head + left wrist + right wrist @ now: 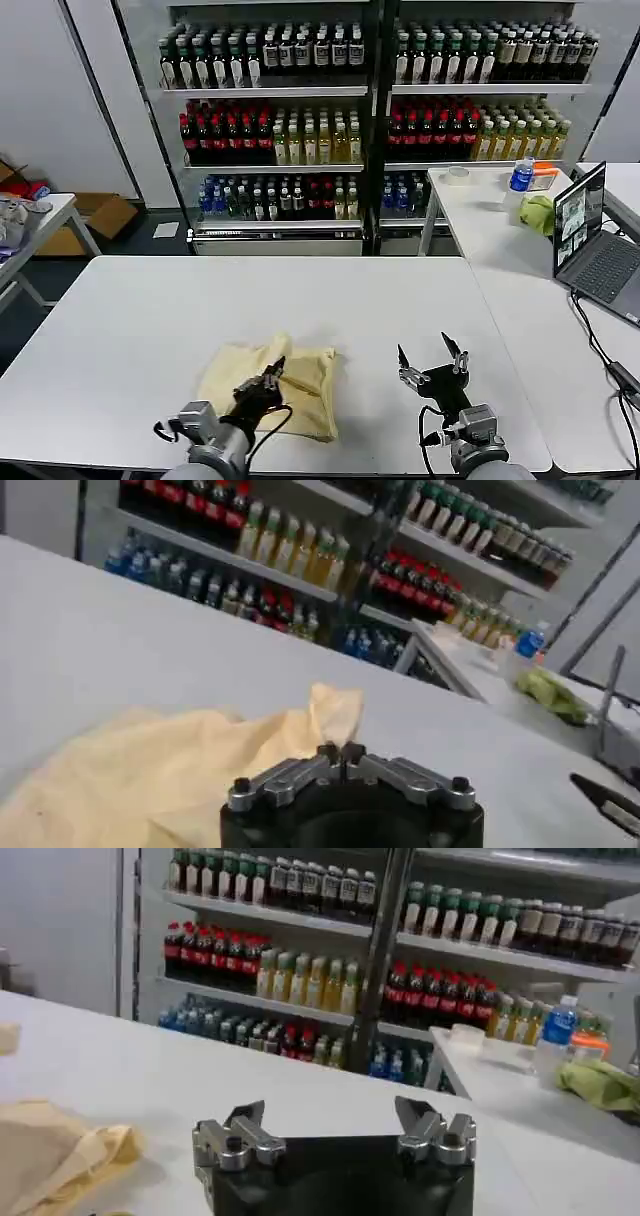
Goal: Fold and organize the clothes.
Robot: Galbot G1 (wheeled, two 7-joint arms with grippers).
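The cream T-shirt (268,386) lies bunched and partly doubled over on the white surface (150,310), near the front edge and left of centre. The left gripper (275,371) sits on top of it with its fingers pinched together on a raised fold of the cloth; in the left wrist view the fingertips meet over a peak of fabric (335,712) that stands up from the rest. The right gripper (432,362) hovers above bare surface to the right of the shirt, fingers spread apart and holding nothing.

The main risk is the thinness of the pinch. The cloth looks soft and slack, and only a small ridge appears to be held, so a quick pull could let it slip out and the fold would collapse. A second risk is dragging: with one corner lifted and the other side unpinned, the whole shirt may slide across the smooth surface instead of folding, possibly toward the near edge. The layers already look uneven, so any further fold may lock in a skewed shape.
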